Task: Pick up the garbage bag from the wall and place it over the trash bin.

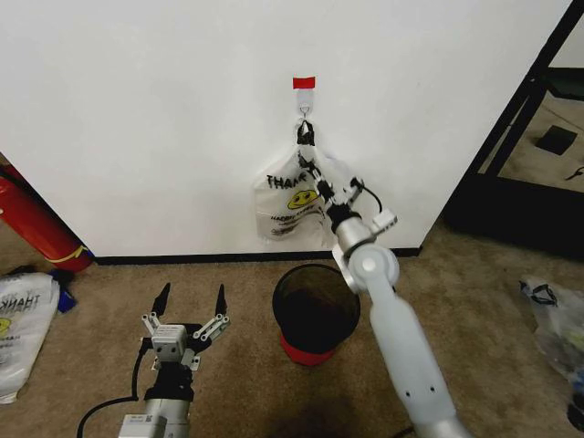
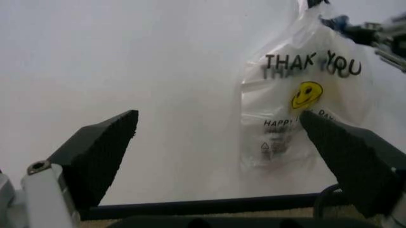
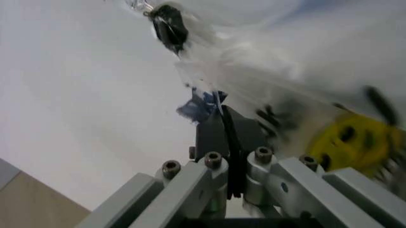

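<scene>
The garbage bag [image 1: 290,203], thin clear plastic with a yellow smiley and black lettering, hangs from a metal hook [image 1: 304,114] under a red tape patch [image 1: 304,83] on the white wall [image 1: 164,119]. My right gripper [image 1: 312,167] reaches up to the bag's upper right side. In the right wrist view its fingers [image 3: 216,133] are pressed together with the bag's plastic [image 3: 298,71] pinched between them. The black mesh trash bin [image 1: 315,310] with a red base stands on the carpet just below the bag. My left gripper [image 1: 190,301] hovers open, low and left of the bin, facing the bag [image 2: 298,95].
A red fire extinguisher [image 1: 36,224] leans at the wall's left end. A white bag [image 1: 23,319] lies on the carpet at left, another bag [image 1: 552,319] at right. A black shelf frame [image 1: 520,109] stands at the right corner.
</scene>
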